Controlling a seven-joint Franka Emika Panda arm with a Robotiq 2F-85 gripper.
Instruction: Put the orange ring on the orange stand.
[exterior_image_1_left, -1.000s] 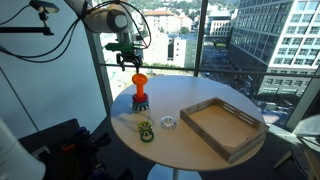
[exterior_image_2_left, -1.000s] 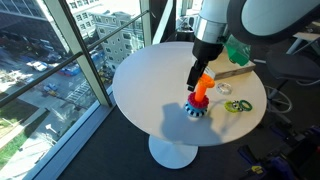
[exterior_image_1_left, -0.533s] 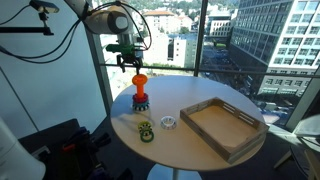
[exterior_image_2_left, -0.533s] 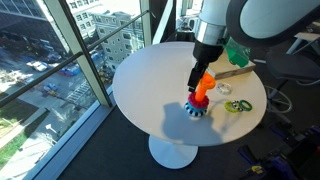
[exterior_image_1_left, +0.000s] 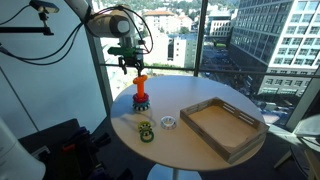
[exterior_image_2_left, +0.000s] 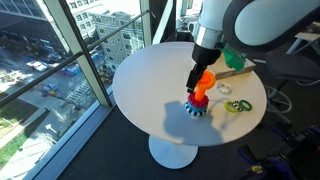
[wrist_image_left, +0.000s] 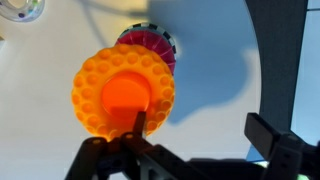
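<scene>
The orange ring (wrist_image_left: 100, 95) sits around the top of the orange stand's peg (wrist_image_left: 128, 98). A red ring and a black-and-white one show behind it. In both exterior views the ring (exterior_image_1_left: 139, 79) (exterior_image_2_left: 205, 81) is at the top of the stand (exterior_image_1_left: 140, 99) (exterior_image_2_left: 197, 105), near the table's window side. My gripper (wrist_image_left: 205, 128) (exterior_image_1_left: 129, 63) (exterior_image_2_left: 201, 68) hangs just above, open. Its left finger overlaps the ring's edge and nothing is between the fingers.
On the round white table (exterior_image_1_left: 195, 152) (exterior_image_2_left: 150, 85) lie a yellow-green ring (exterior_image_1_left: 146, 130) (exterior_image_2_left: 237, 105) (wrist_image_left: 22, 10) and a small whitish ring (exterior_image_1_left: 168, 122) (exterior_image_2_left: 224, 89). A wooden tray (exterior_image_1_left: 225, 128) (exterior_image_2_left: 238, 71) stands at the far side from the stand. Windows are close by.
Hardly anything. My gripper has shifted only slightly above the stand, and the orange ring stays at the peg's top.
</scene>
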